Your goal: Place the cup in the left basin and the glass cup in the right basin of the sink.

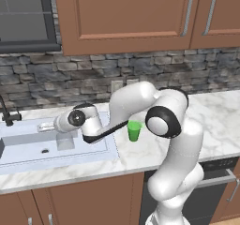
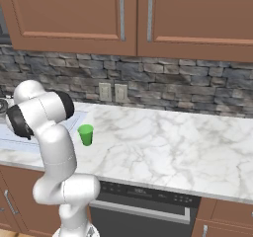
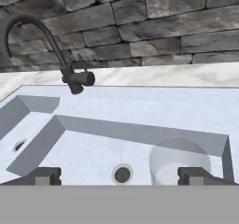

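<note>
The green cup point(image 1: 134, 131) point(image 2: 86, 135) stands upright on the marble counter, just right of the sink point(image 1: 56, 165). The glass cup point(image 1: 65, 142) point(image 3: 179, 164) stands upright on the floor of the right basin point(image 1: 28, 146) point(image 3: 93, 148), to the right of its drain. My gripper point(image 1: 45, 125) point(image 3: 119, 176) hangs open over that basin, just above and beside the glass cup, and holds nothing. In the hand view the tumbler sits in front of the right fingertip point(image 3: 193, 175). Beyond the divider, the left basin point(image 3: 9, 139) holds only its drain.
A thin dark tap point(image 3: 70, 73) point(image 1: 7, 114) rises from the sink's back rim. A stone backsplash and wooden wall cabinets stand behind. The marble counter point(image 2: 173, 142) stretches wide to the right of the green cup. My arm's elbow point(image 1: 164, 121) looms beside the green cup.
</note>
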Robot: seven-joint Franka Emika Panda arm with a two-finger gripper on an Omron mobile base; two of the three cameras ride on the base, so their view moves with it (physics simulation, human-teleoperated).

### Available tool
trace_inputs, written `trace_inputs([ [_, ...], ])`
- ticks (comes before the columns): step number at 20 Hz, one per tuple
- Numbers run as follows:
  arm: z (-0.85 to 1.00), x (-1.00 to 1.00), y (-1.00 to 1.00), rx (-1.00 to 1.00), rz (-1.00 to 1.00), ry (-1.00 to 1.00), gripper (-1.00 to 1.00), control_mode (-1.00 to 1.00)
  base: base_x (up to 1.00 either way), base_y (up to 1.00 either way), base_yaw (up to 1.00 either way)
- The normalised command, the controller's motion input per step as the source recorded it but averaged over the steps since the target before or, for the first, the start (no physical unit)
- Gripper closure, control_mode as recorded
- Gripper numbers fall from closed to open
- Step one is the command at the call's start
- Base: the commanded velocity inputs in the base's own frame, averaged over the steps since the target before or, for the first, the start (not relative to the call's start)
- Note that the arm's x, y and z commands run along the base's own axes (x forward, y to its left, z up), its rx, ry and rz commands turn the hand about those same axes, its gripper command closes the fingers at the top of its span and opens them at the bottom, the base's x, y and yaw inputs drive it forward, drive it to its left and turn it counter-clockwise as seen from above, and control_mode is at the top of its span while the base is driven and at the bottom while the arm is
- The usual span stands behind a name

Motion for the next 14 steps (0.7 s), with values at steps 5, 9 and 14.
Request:
trace_inputs([
  [5, 0.38, -0.02, 0.0, 0.0, 0.0, 0.12, -1.0, -1.0, 0.0, 0.0, 0.0],
  [9, 0.58, 0.0, 0.0, -0.06, 0.0, 0.09, -1.0, -1.0, 0.0, 0.0, 0.0],
  [14, 0.5, 0.0, 0.0, -0.16, 0.0, 0.12, -1.0, -1.0, 0.0, 0.0, 0.0],
])
